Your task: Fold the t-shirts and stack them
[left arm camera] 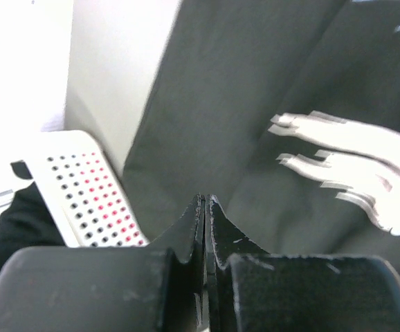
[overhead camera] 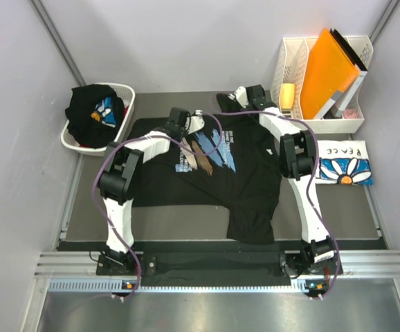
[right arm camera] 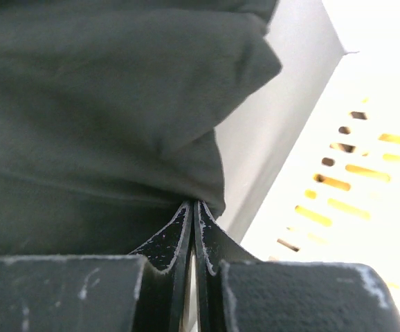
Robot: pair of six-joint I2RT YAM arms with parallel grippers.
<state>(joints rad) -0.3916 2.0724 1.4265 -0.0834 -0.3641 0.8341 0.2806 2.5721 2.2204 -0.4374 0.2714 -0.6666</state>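
A black t-shirt (overhead camera: 207,176) with a blue, white and tan brush-stroke print lies spread face up on the table. My left gripper (overhead camera: 179,119) sits at its far side edge, jaws pressed together on the fabric (left arm camera: 255,104), and a crease runs away from the tips. My right gripper (overhead camera: 245,97) is at the far right shoulder, shut on the shirt's edge (right arm camera: 117,104), which bunches at the tips. A second black t-shirt (overhead camera: 93,114) is heaped in the basket. A folded white t-shirt (overhead camera: 345,166) with a blue daisy print lies at the right.
The white laundry basket (overhead camera: 125,111) stands at the back left, its perforated wall (left arm camera: 82,200) close beside my left gripper. A white desk organizer (overhead camera: 356,124) holding an orange folder (overhead camera: 328,69) stands at the back right, just right of my right gripper. Grey walls enclose the table.
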